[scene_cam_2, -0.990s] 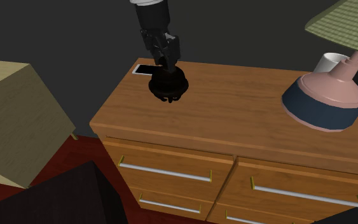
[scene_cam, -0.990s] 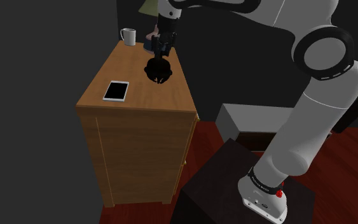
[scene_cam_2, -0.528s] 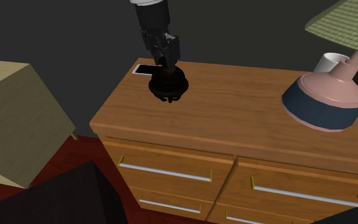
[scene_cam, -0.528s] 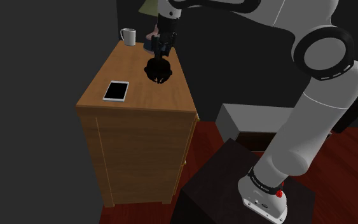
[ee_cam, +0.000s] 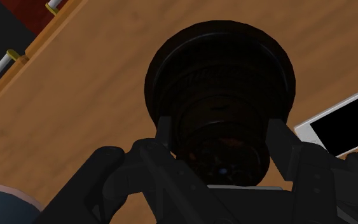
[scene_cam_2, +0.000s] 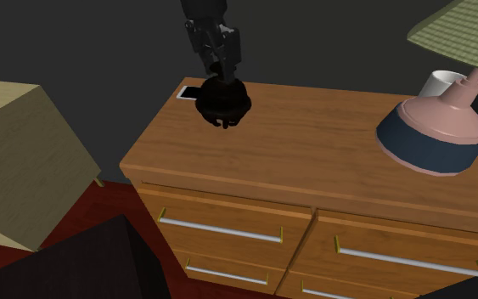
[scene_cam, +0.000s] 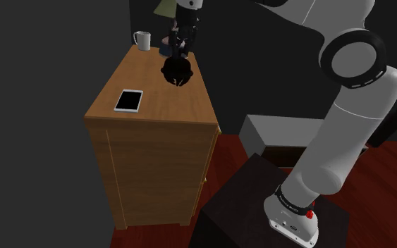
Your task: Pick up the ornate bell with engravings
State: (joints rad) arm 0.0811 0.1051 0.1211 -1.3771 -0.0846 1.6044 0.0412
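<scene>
I am holding the dark, almost black bell (scene_cam_2: 223, 104) by its top. The claw (scene_cam_2: 221, 71) is clamped on the narrower upper part, one of the fingers (ee_cam: 165, 132) pressing in from each side. The flared mouth is hanging straight below the claw, over the wooden dresser (scene_cam_2: 313, 144).

As I am judging it, the step in hand is the lift. I am aiming to raise straight up and slowly, without easing the squeeze. The grip is sitting high on a rounded body, so a sideways jerk could set the bell swinging or let it slide down out of the claw. I am also planning to hold the wrist level until the mouth is well above the wood.

Just beyond the bell's rim, off to one side of the claw, a white-edged smartphone (scene_cam: 128, 100) is lying flat with its black screen up. Well apart from the claw, along the dresser the other way, a pink-and-blue table lamp (scene_cam_2: 436, 127) and a white mug (scene_cam: 142, 40) are standing.

I am not able to tell whether the rim is clear of the wood or just touching it. The bell is too dark to read any engraving, though the wrist view is showing ribbed bands. The lamp's shade is cut off by the second exterior view's edge.
</scene>
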